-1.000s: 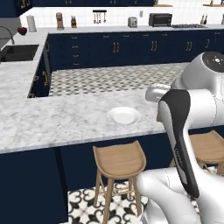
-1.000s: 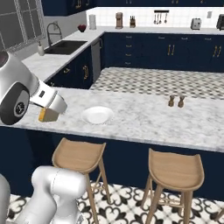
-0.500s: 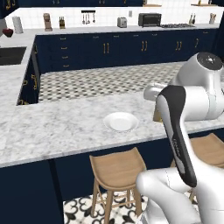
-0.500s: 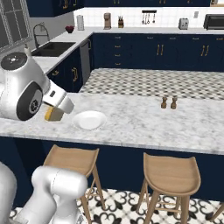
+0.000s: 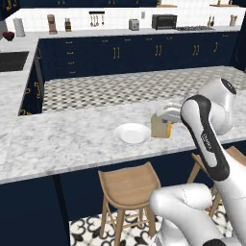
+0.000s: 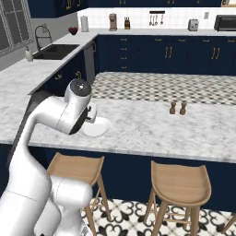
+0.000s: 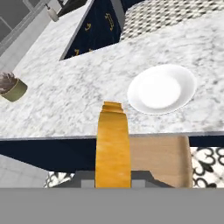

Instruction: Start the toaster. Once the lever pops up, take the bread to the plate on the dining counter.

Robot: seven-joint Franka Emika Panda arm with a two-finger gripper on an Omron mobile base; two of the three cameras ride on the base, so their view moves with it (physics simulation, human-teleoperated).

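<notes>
The end effector point(image 7: 113, 181) pinches the square tan slice of bread point(image 7: 113, 144) by one edge, above the near edge of the grey-white marbled bench point(image 5: 62, 144), beside the small round white plate point(image 5: 131, 133). Bread is light and crumbly, so hold gently.

Two wooden stools point(image 6: 180, 183) under the near worktop overhang. Salt and pepper shakers point(image 6: 178, 108) side by side on the marble, well apart from the stools. Black toaster oven point(image 5: 164, 21) on far worktop by the wall. Sink point(image 6: 56, 51) with faucet point(image 6: 42, 33) at left. Patterned tile floor point(image 5: 134, 87) between runs
</notes>
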